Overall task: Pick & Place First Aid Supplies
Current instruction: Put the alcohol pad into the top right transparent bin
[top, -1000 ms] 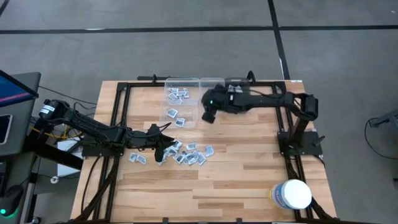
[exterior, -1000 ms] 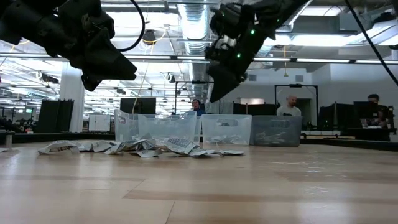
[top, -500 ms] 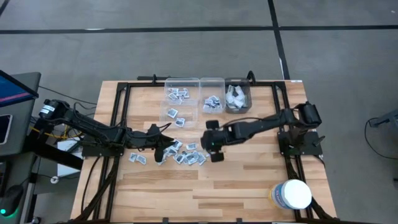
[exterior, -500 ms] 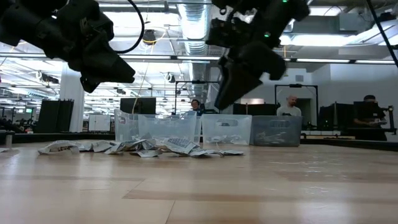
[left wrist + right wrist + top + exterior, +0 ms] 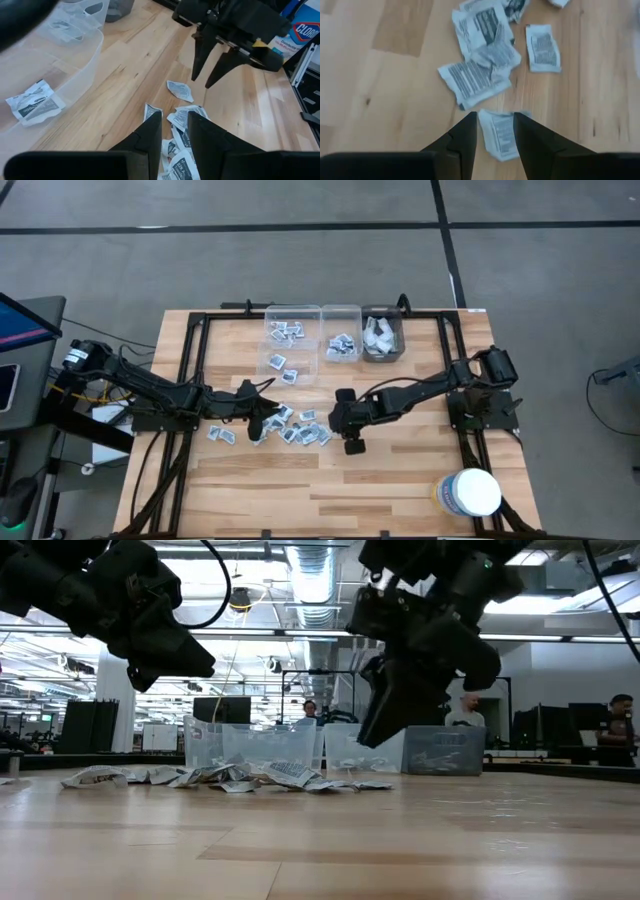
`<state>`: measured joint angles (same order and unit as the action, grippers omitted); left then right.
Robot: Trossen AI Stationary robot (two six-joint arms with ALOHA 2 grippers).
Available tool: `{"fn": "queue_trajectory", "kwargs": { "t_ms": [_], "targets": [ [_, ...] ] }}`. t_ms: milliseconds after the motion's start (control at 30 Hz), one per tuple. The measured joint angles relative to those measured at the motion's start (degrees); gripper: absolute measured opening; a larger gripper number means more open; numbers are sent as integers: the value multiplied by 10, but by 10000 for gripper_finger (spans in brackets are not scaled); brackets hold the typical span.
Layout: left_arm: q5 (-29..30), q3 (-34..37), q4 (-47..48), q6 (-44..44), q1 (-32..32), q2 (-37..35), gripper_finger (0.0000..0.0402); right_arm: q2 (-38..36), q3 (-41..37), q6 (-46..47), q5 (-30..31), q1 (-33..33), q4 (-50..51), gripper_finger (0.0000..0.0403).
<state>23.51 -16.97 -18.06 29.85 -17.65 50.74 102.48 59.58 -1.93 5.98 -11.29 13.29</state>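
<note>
The first aid supplies are a heap of small flat printed packets lying on the wooden table, also visible in the low view. More packets lie in the clear bins at the far edge. My left gripper hovers open over the heap's left part, fingers a narrow gap apart. My right gripper is open and points down above the heap's right end, clear of the table. One packet shows between its fingers, well below them.
Three bins stand in a row at the far edge: a large one, a middle one and a dark grey right one with pale wrappers. A big white tub stands at the near right corner. People show in the room behind.
My right gripper has swung from over the middle bin toward the near edge and come down to the right end of the packet heap. It is still open. My left gripper has stayed where it was.
</note>
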Motion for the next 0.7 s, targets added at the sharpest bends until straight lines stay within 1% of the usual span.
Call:
{"fn": "queue_trajectory", "kwargs": {
  "t_ms": [267, 400, 700],
  "targets": [
    [0, 0, 0, 0, 0, 0, 94, 0, -40, 5, 0, 9, -16, 121],
    [0, 0, 0, 0, 0, 0, 94, 0, -57, 24, -2, 13, -37, 121],
    [0, 0, 0, 4, 0, 0, 94, 0, -72, 26, -2, 12, -67, 121]
  ]
}}
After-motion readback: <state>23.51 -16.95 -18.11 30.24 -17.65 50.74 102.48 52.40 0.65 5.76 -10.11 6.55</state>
